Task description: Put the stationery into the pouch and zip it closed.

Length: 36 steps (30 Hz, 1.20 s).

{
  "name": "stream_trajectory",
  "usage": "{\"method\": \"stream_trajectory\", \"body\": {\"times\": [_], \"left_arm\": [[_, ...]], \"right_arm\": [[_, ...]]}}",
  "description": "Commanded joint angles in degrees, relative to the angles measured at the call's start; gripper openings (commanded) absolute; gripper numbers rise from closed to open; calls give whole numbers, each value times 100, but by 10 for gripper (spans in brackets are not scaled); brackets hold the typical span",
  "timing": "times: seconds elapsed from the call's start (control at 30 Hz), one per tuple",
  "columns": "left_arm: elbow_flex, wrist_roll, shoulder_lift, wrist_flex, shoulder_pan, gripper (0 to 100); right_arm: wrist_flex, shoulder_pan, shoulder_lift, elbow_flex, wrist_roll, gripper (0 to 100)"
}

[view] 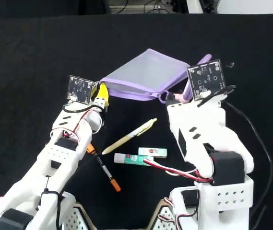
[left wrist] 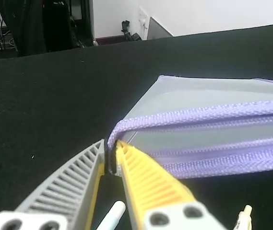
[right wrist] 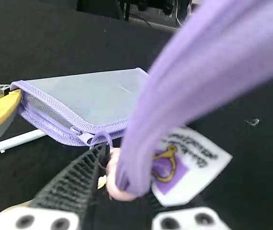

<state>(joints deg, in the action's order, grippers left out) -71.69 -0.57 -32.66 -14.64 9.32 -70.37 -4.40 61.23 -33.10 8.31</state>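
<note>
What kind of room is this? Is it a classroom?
Probably a robot lab or workshop, not a classroom: two white robot arms share a black table, and loose cables and a wall socket show behind it.

My see-through purple pouch (view: pixel 146 74) lies far from me, with its zip edge toward me. My left gripper (left wrist: pixel 110 146) pinches one corner. My right gripper (view: pixel 178 97) holds its purple strap (right wrist: pixel 198 72). Close to me, outside the pouch, lie a yellow pen (view: pixel 129 136), an orange-and-black marker (view: pixel 103 167), a white eraser (view: pixel 152 152) and a green-and-white stick (view: pixel 132 159).
</note>
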Motion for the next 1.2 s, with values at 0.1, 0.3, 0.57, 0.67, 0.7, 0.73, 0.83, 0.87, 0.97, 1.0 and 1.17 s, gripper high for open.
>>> {"method": "stream_trajectory", "body": {"times": [0.1,0.3,0.57,0.67,0.7,0.73,0.83,0.87,0.97,1.0,1.17], "left_arm": [[224,26,44,-26,629,34],[330,-176,536,-26,1288,183],[1437,-475,2365,-26,1314,184],[1780,-651,2488,-26,1376,170],[1895,-853,2488,-26,1393,162],[2018,-1081,2488,-26,1393,155],[2352,-1547,2532,-26,1385,157],[2404,-1653,2541,-26,1385,156],[2431,-1776,2549,-26,1455,156],[2431,-1767,2541,-26,1499,155],[2466,-1767,2514,-26,1701,153]], "right_arm": [[264,-404,321,75,53,11],[255,-422,321,75,53,11],[255,-422,347,66,53,11],[255,-422,347,66,53,11],[255,-422,347,66,53,11],[255,-422,347,66,53,11],[290,-422,356,-13,53,11],[290,-422,356,-13,53,11],[255,-422,365,-4,158,11],[255,-431,365,-4,185,11],[281,-431,567,-57,193,11]]}}
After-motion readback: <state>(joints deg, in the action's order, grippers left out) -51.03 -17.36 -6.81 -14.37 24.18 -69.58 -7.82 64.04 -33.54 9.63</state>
